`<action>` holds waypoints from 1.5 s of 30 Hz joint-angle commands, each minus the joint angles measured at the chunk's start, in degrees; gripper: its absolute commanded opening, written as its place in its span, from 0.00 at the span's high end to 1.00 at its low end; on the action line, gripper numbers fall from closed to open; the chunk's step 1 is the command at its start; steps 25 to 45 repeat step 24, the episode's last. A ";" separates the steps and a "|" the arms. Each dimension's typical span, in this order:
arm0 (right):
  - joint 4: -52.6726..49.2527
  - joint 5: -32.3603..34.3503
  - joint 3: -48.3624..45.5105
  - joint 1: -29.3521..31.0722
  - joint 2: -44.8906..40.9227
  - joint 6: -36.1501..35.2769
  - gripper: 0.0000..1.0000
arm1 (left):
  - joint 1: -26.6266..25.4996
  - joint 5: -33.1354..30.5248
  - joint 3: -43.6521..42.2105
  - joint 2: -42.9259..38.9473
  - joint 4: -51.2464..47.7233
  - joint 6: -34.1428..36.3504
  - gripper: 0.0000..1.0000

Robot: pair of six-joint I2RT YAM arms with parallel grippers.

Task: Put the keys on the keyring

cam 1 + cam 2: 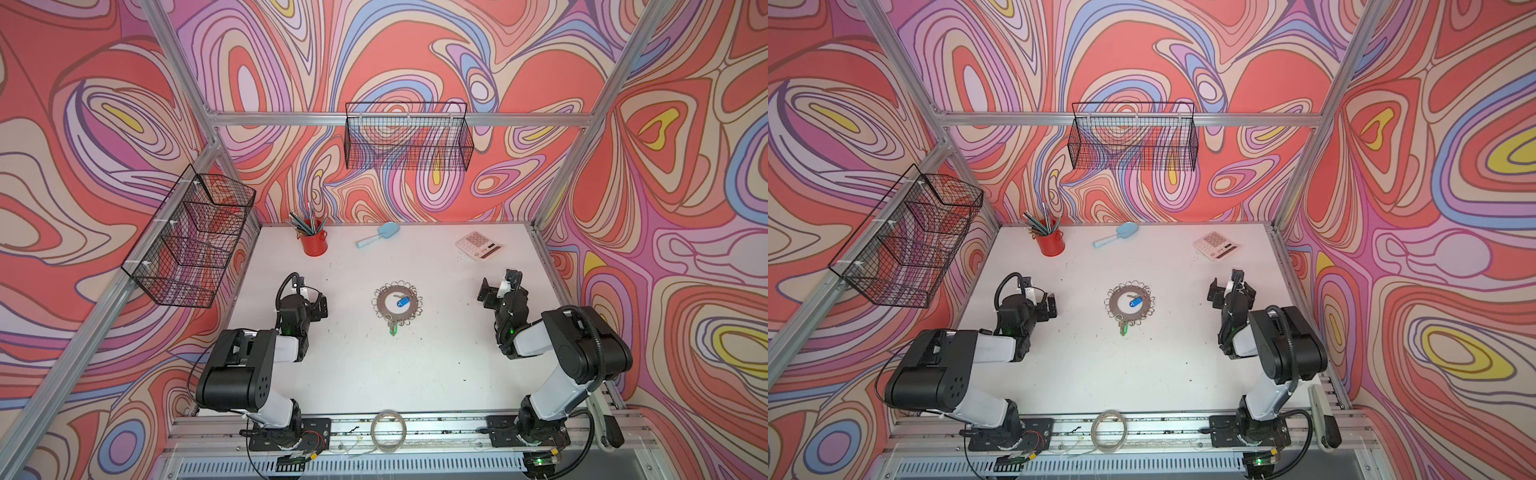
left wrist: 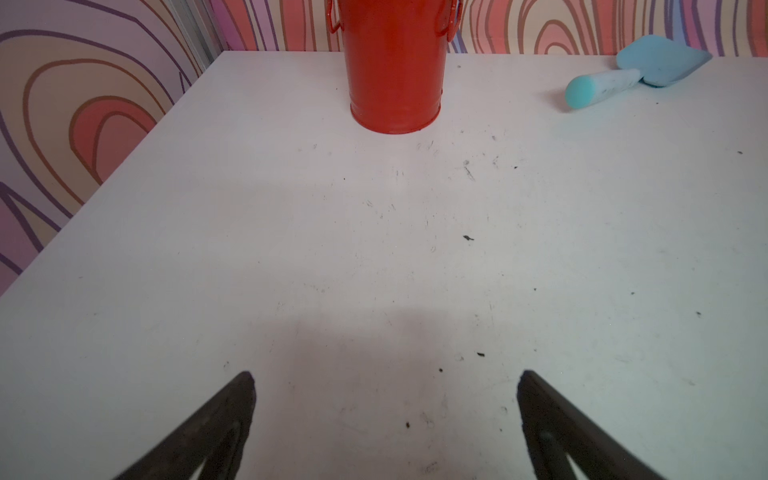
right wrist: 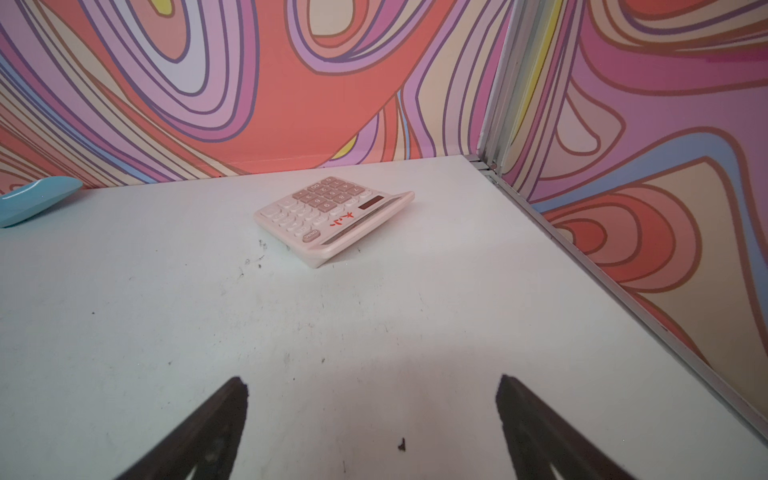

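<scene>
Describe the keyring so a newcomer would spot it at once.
Near the middle of the white table lies the keyring, a flat grey disc with a blue-tagged key in its centre hole. Unlike the plain hoop on the front rail, its rim is fringed with small wire rings.

The left arm (image 1: 245,365) and the right arm (image 1: 582,349) are bent at the elbow. The left gripper (image 2: 384,376) is spread wide, nothing being held between its jaws. The right gripper (image 3: 372,380), well apart from it, is likewise spread and empty.

Only the calculator (image 3: 332,216) keys carry faint digits
</scene>
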 commanded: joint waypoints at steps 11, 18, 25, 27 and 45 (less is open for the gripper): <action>1.56 -0.91 0.59 -0.63 0.32 -0.63 0.02 | -0.39 -2.89 1.20 0.02 3.54 0.77 0.00; 0.80 -1.10 1.02 -0.58 0.53 -0.59 0.02 | -0.39 -2.80 1.19 -0.10 3.48 0.70 0.00; 1.58 -0.92 0.61 -0.62 0.35 -0.63 0.02 | -0.39 -2.80 1.19 -0.09 3.43 0.69 0.00; 1.58 -0.92 0.61 -0.62 0.35 -0.63 0.02 | -0.39 -2.80 1.19 -0.09 3.43 0.69 0.00; 1.58 -0.92 0.61 -0.62 0.35 -0.63 0.02 | -0.39 -2.80 1.19 -0.09 3.43 0.69 0.00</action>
